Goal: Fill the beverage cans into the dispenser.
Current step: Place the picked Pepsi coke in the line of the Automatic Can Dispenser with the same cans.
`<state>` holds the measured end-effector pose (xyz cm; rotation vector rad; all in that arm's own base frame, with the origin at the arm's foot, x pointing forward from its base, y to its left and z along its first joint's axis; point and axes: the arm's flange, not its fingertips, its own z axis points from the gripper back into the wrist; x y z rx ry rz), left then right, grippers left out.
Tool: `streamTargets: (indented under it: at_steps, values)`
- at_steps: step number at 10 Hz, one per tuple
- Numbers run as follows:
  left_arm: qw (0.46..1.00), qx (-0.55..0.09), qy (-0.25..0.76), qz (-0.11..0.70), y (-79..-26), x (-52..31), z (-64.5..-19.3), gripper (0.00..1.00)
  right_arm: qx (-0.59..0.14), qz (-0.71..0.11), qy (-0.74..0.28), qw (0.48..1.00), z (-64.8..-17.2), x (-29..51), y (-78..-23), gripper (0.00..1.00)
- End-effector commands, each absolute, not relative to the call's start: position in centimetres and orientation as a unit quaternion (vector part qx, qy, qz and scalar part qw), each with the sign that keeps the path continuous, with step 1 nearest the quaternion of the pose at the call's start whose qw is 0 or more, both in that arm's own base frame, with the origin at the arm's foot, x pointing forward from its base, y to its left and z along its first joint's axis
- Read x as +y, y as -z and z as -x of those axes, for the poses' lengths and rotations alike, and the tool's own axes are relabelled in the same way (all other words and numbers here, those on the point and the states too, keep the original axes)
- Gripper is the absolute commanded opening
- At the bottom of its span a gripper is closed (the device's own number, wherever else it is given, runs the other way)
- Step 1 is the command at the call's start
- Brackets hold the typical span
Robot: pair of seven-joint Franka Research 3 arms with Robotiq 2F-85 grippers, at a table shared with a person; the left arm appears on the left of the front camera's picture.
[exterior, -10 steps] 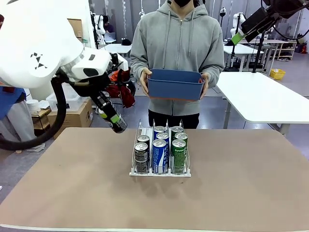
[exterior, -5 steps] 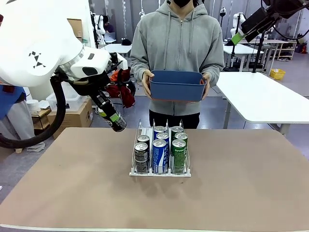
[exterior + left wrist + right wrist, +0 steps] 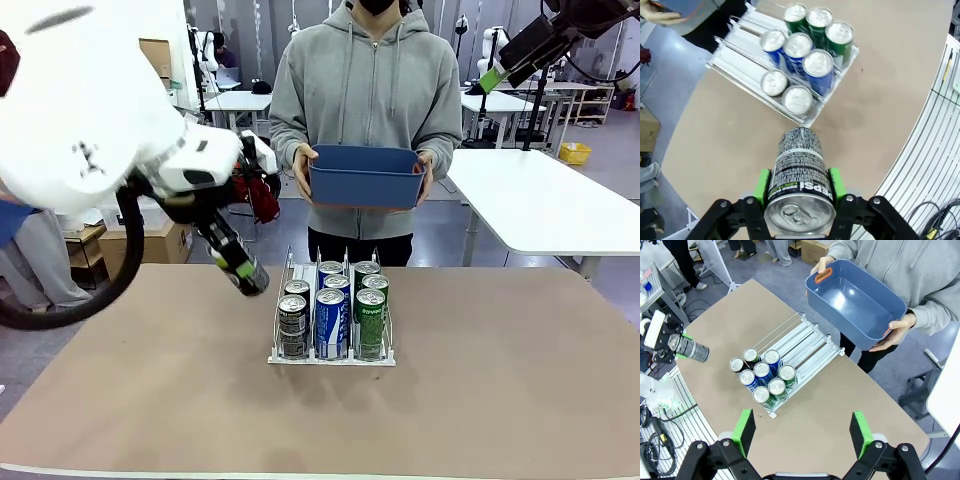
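Observation:
My left gripper (image 3: 799,186) is shut on a black beverage can (image 3: 799,167), held tilted above the table just left of the dispenser (image 3: 330,359); the front view shows this can (image 3: 247,271) high in the air, up and to the left of the rack. The dispenser holds several upright cans: two black (image 3: 292,322) in its left lane, blue-and-white (image 3: 330,318) in the middle, green (image 3: 370,316) on the right. Bare lane rails (image 3: 738,56) lie behind them. My right gripper (image 3: 802,437) hangs high over the table, open and empty; the front view shows it (image 3: 492,76) at the upper right.
A person stands at the table's far edge, both hands holding an empty blue bin (image 3: 364,178) at waist height, which also shows from above (image 3: 855,302). The brown tabletop (image 3: 500,380) is bare around the dispenser. White tables stand behind on the right.
My left gripper has carried the black can a little down and to the right, closer to the dispenser's left side. The right arm and the person's bin have stayed nearly still.

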<state>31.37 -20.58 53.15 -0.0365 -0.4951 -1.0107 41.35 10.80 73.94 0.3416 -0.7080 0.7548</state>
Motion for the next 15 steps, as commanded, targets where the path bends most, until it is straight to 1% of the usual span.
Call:
streamTargets:
  at_steps: [1,2,4,5,8,9,11,12,15]
  values:
    - [0.837,-0.234,0.495,-0.001,-50.7,-20.9,-30.4,0.58,-0.337,-0.163,-0.358,0.855,-41.3,10.7,-73.9,1.00]
    - [0.837,-0.245,0.489,0.004,-49.3,-22.2,-29.3,0.58,-0.337,-0.163,-0.358,0.855,-41.3,10.7,-73.9,1.00]
    - [0.818,-0.222,0.530,-0.017,-46.8,-23.1,-29.1,0.58,-0.337,-0.163,-0.358,0.855,-41.3,10.7,-73.9,1.00]
    - [0.818,-0.225,0.529,-0.011,-45.8,-24.3,-29.2,0.58,-0.337,-0.163,-0.358,0.855,-41.3,10.7,-73.9,1.00]
    - [0.828,-0.193,0.525,-0.018,-43.7,-25.8,-30.8,0.58,-0.337,-0.163,-0.358,0.855,-41.3,10.7,-73.9,1.00]
    - [0.832,-0.198,0.518,-0.021,-43.0,-26.8,-31.1,0.58,-0.337,-0.163,-0.358,0.855,-41.3,10.7,-73.9,1.00]
    - [0.832,-0.199,0.517,-0.025,-42.8,-26.6,-32.6,0.58,-0.337,-0.163,-0.358,0.855,-41.3,10.7,-73.9,1.00]
    - [0.828,-0.182,0.530,-0.009,-42.7,-26.1,-31.2,0.58,-0.337,-0.163,-0.358,0.855,-41.3,10.7,-73.9,1.00]
    - [0.830,-0.181,0.528,-0.010,-42.3,-26.3,-31.6,0.58,-0.337,-0.163,-0.358,0.855,-41.3,10.7,-73.9,1.00]
